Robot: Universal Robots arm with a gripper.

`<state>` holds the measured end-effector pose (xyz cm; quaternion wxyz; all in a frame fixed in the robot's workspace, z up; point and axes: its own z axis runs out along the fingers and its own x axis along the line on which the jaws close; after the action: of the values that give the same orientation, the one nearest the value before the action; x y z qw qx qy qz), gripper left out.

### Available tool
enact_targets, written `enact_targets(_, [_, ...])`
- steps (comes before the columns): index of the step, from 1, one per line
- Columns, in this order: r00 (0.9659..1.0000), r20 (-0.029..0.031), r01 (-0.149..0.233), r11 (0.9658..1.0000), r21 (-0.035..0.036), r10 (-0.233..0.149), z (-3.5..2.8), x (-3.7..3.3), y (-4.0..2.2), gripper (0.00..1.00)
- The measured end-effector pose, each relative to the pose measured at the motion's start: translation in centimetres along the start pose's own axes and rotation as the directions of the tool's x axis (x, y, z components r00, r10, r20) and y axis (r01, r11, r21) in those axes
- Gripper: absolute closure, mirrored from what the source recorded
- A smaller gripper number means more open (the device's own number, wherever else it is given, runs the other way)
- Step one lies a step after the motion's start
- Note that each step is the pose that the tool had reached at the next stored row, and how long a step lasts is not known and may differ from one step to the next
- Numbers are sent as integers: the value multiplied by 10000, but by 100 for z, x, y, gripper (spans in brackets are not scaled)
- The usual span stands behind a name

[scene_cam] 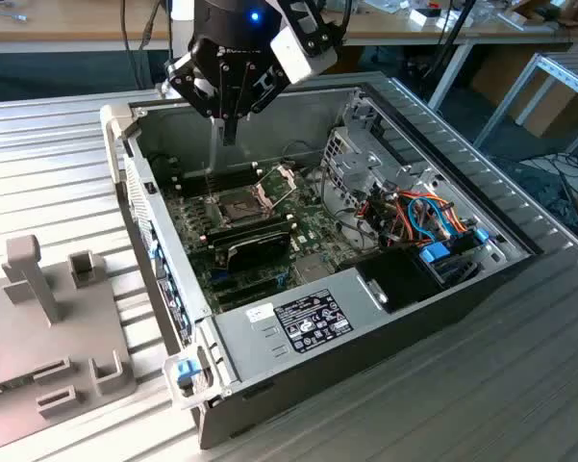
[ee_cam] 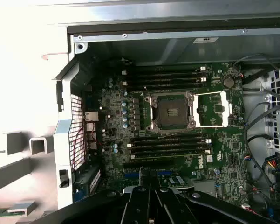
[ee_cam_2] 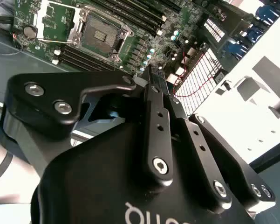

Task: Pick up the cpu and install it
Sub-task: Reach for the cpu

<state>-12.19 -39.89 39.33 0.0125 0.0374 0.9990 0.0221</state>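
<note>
My gripper (scene_cam: 229, 133) hangs above the open computer case (scene_cam: 298, 332), over the far end of the green motherboard (scene_cam: 313, 236). Its two black fingers (ee_cam_2: 154, 100) stand pressed together, and I see nothing between them. The dark square socket (ee_cam: 170, 112) lies below with its hinged metal frame (ee_cam: 214, 108) swung open beside it, and the socket bed is bare in both wrist views. That socket (scene_cam: 238, 204) sits a little toward the case front from the fingertips. The cpu is out of view.
Long black memory slots (ee_cam: 167, 77) flank the socket on both sides. A drive cage with orange and blue cables (scene_cam: 423, 221) fills the exterior view's right of the case. A grey fixture block (scene_cam: 53, 327) stands on the ribbed table outside the case, at the exterior view's left.
</note>
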Motion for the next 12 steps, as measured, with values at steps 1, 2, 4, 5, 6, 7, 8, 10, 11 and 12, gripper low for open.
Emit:
enact_targets(1, [10000, 0, 0, 10000, 0, 0, 0, 0, 0, 89])
enact_targets(2, [10000, 0, 0, 10000, 0, 0, 0, 0, 0, 89])
enact_targets(4, [10000, 0, -1, 10000, 0, 1, 0, 0, 0, 89])
enact_targets(5, [10000, -1, 0, 10000, 0, 0, 0, 0, 0, 89])
enact_targets(6, [10000, -1, 0, 10000, 0, 0, 0, 0, 0, 89])
enact_targets(7, [10000, 0, 0, 10000, 0, 0, 0, 0, 0, 89])
enact_targets(8, [10000, 0, 0, 10000, 0, 0, 0, 0, 0, 89])
enact_targets(10, [10000, -1, 0, 10000, 0, 0, 0, 0, 0, 89])
enact_targets(11, [10000, -1, 0, 10000, 0, 0, 0, 0, 0, 89])
enact_targets(12, [10000, -1, 0, 10000, 0, 0, 0, 0, 0, 89])
